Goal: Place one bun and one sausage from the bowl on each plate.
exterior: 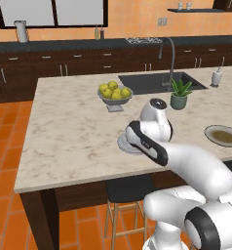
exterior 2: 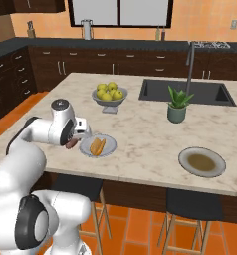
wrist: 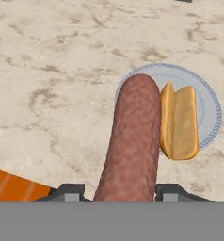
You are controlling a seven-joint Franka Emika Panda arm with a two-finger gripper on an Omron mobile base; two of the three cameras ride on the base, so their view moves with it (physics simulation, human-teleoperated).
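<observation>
Sausage (wrist: 132, 146): mottled reddish-brown, fine speckle. Bun (wrist: 180, 121): golden-orange crust, paler tan along the split. Pale plate (wrist: 209, 109): whitish-blue centre, grey rim with fine dotted edge. Second plate (exterior 2: 202, 162): grey rim, olive-brown centre. Countertop (exterior: 69, 127): beige marble, brown veining. Fruit bowl (exterior: 115, 99): grey, fruit yellow-green. Potted plant (exterior 2: 177, 107): green leaves, grey-green pot. Floor tiles (exterior: 6, 141): orange. Cabinets (exterior: 49, 68): dark brown

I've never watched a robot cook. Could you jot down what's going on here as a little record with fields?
gripper: shut on the sausage, above the counter beside the pale plate
pale plate: one bun lying on it
olive-brown plate: no food on it
fruit bowl: yellow-green fruit, farther back
potted plant: by the sink
</observation>
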